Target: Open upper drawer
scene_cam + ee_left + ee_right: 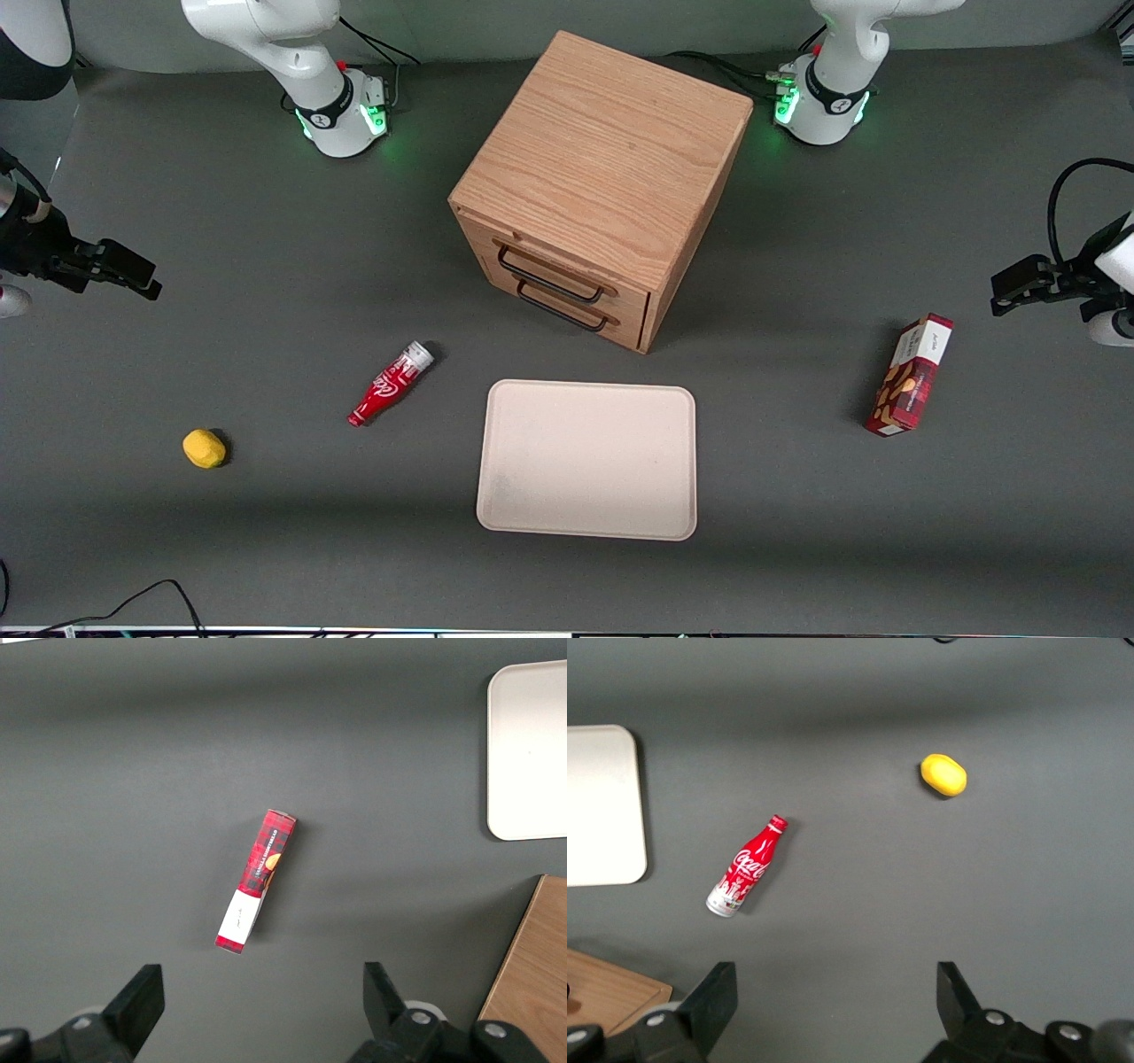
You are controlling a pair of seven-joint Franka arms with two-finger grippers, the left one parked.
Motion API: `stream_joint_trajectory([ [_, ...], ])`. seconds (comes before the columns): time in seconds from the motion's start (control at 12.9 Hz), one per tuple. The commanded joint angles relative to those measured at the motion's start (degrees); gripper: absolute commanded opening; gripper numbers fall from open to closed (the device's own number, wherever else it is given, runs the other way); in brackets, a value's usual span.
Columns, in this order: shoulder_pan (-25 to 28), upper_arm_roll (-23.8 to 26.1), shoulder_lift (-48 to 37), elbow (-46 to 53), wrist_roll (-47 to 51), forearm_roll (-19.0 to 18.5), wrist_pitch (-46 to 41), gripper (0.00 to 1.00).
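Light oak upper drawer wearing a black wire handle, black gripper hanging over dark grey table, red-and-white bottle, yellow lemon, cream tray, red plaid box

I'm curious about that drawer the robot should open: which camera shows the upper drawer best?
The front view: the upper drawer and its black handle show fully, shut. Both wrist views catch only a cabinet corner. The tool hangs open, apart, toward the working arm's end.
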Motion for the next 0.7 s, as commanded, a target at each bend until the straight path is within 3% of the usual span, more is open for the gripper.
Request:
stream_joint_trajectory([
  [0.0,3.2,0.2,1.4,2.5,-2.3,0.4,-2.0,1.00],
  [0.39,14.6,0.3,1.3,2.8,-4.0,0.5,-3.2,1.00],
  [0.62,20.4,0.5,3.3,3.6,-4.2,5.7,-3.3,1.00],
])
